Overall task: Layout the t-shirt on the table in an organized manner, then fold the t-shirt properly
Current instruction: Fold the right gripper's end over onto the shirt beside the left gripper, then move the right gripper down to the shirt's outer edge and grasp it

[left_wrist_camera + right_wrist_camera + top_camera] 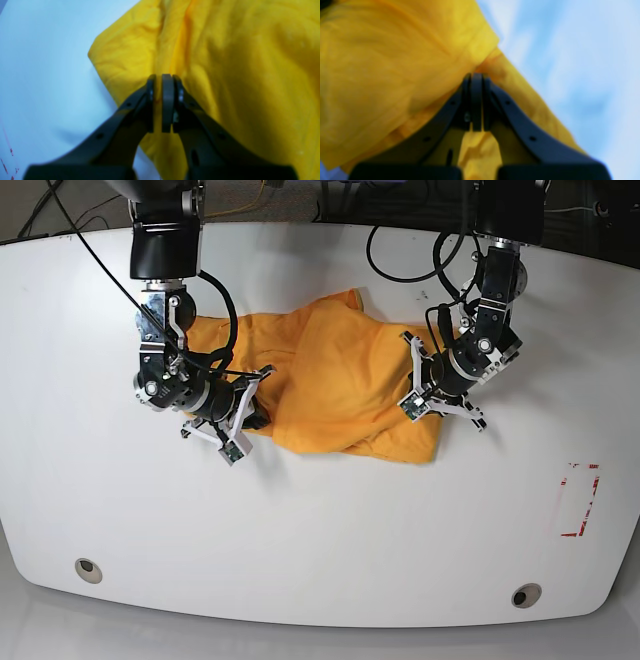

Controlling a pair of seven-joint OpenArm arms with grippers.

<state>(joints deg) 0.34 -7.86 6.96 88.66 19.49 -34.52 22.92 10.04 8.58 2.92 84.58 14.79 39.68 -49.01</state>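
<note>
Base view: both claws, left claw [414,402] and right claw [243,406], are closed above the crumpled t-shirt [330,380].

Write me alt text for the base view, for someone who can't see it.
A crumpled orange-yellow cotton t-shirt lies bunched on a glossy white table, below two closed black robot grippers, the right gripper on the view's left and the left gripper on its right. A red tape rectangle marks the table's right side.

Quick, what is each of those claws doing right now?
Left gripper: closed and empty, still above the t-shirt.
Right gripper: closed and empty too, moving above the t-shirt.
</note>
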